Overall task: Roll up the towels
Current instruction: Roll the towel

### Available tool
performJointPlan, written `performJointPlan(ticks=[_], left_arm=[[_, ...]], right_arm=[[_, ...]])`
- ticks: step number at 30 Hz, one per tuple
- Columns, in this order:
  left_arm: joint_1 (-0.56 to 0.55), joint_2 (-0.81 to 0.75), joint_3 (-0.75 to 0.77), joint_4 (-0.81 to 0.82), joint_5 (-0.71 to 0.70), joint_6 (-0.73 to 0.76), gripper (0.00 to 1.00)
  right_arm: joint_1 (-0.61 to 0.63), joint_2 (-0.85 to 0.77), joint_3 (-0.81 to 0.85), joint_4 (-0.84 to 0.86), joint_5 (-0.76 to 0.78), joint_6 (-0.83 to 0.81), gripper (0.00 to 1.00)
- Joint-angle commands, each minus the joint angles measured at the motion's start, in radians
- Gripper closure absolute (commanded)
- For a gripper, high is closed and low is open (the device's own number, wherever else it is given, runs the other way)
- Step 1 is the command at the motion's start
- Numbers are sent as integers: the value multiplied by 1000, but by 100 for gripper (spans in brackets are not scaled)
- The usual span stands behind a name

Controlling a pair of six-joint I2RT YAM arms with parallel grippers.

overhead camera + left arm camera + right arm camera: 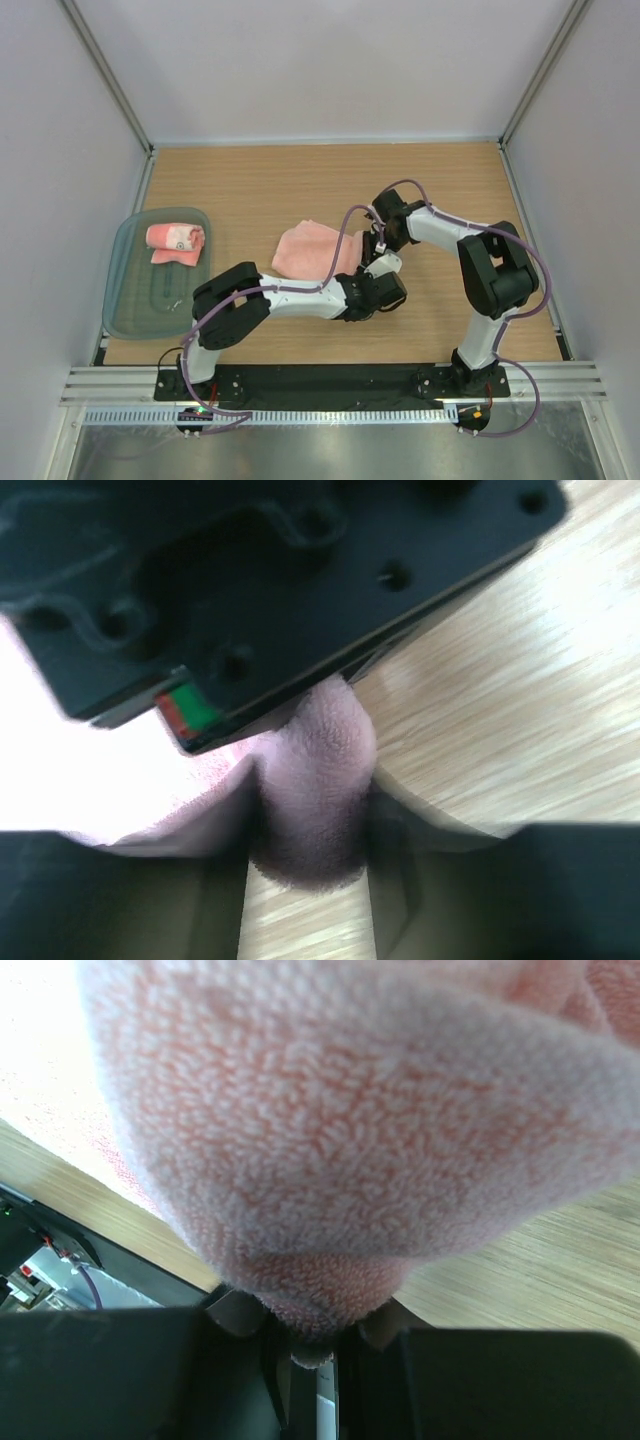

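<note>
Two salmon-pink cloths are what we see here, and they lie well apart. The pink towel [312, 250] lies on the wooden table [250, 190] near its middle, mostly flat, its right edge gathered up where both arms meet. The second towel [176, 243] sits bundled at the far end of the translucent grey-green tray [125, 290] on the left side of the table, showing a paler band with small white marks. We find the left tool [372, 280] reaching in from the left at the pink towel's near right corner, and the right tool [382, 262] coming down onto the same edge from the far side, the two tools just beside each other. In the left wrist view a narrow fold of the cloth fills the gap between the dark fingers [130, 900] and touches both, so we read that tool as closed on the pink towel. A black housing [280, 590] with a small red and green mark hangs right above the fold. In the right wrist view the terry bulges up large, and its lower tip is pinched between the fingers [150, 1380], which stand narrow around it.
</note>
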State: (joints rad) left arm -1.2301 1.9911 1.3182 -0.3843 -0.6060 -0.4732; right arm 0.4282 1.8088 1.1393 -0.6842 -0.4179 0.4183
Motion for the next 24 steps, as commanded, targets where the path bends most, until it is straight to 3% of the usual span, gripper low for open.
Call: performJointPlan(ticks=[1,3,6,11,14,24], left_arm=[[-2,20,-42,-44,-23,-56,81],[3,32,-37,-51,-21,-61,100],[4,32,-39,-54,-18,-61,100],[6,-24,-88,-5,29,-41,100],[12,-57,-115,10,48,-38,100],[52,-169,-200,30,106,-56,100]], right_arm=[[-16,23,25,-49,18,-26,79],[-20,26,34,-61,16,-29,79],[-35,29,50,-63,13,-29,70],[-77,43,97,-38,-31,-7,47],[-103,67,120,4,-74,14,41],[-186,179,154,55,-47,31,44]])
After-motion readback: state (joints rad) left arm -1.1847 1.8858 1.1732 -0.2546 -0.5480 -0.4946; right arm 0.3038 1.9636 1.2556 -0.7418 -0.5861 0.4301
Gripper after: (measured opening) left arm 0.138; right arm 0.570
